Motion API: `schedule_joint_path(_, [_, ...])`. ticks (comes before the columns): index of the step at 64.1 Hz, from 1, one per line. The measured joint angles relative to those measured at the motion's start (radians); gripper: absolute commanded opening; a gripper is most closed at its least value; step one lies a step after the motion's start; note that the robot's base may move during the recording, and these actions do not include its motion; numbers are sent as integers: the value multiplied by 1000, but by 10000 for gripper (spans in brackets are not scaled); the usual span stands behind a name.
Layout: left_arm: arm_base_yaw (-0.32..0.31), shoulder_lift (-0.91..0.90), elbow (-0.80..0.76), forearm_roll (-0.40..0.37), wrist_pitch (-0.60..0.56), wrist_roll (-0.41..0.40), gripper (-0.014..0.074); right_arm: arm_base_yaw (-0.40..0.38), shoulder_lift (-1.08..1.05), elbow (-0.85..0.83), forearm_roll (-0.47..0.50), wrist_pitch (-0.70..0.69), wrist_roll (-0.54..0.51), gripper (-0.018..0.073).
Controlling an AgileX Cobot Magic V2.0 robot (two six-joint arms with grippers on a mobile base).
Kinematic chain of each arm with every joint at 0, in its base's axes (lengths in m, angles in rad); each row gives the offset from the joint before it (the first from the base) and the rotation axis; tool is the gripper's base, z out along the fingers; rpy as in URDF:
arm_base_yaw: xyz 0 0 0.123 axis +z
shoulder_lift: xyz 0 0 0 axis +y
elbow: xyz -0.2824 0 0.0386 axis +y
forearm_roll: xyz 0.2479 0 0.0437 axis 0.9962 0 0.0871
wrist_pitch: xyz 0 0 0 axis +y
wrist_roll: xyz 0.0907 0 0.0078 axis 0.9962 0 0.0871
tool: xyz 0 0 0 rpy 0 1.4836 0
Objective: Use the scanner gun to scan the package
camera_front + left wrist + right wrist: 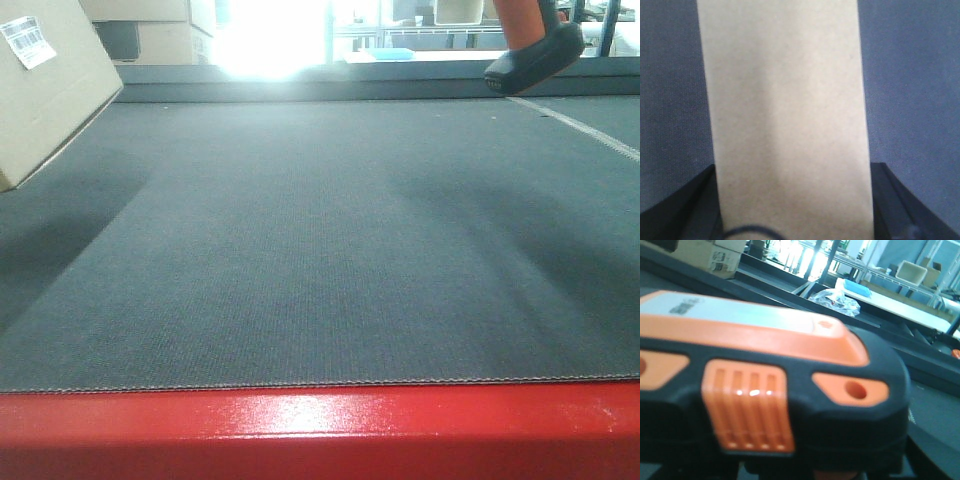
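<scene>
The package (45,85), a plain brown cardboard box with a white barcode label (28,40), hangs tilted at the top left above the grey belt. In the left wrist view the package (785,115) fills the middle, and my left gripper (792,202) is shut on it with a dark finger (685,205) on either side. The scanner gun (770,375) fills the right wrist view, showing its black head with orange stripe and ribbed orange button. Its black foot (535,58) hangs in the air at the top right. My right gripper's fingers are hidden under the head that they hold.
The grey belt (330,240) runs from a red front edge (320,430) to a raised back rim. Cardboard boxes with a dark panel (150,30) stand behind it. A white line (590,130) crosses the right side. Beyond are a plastic bag (832,300) and a beige bin (912,271).
</scene>
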Motion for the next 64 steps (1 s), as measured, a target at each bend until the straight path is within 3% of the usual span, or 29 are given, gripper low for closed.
schedule_joint_path(36, [0,-15,0,10,0,0,-111,-76,0,-4,36,-18,-43,-153])
schedule_joint_path(64, [0,-15,0,10,0,0,-111,-78,8,-4,19,-20,-74,-153])
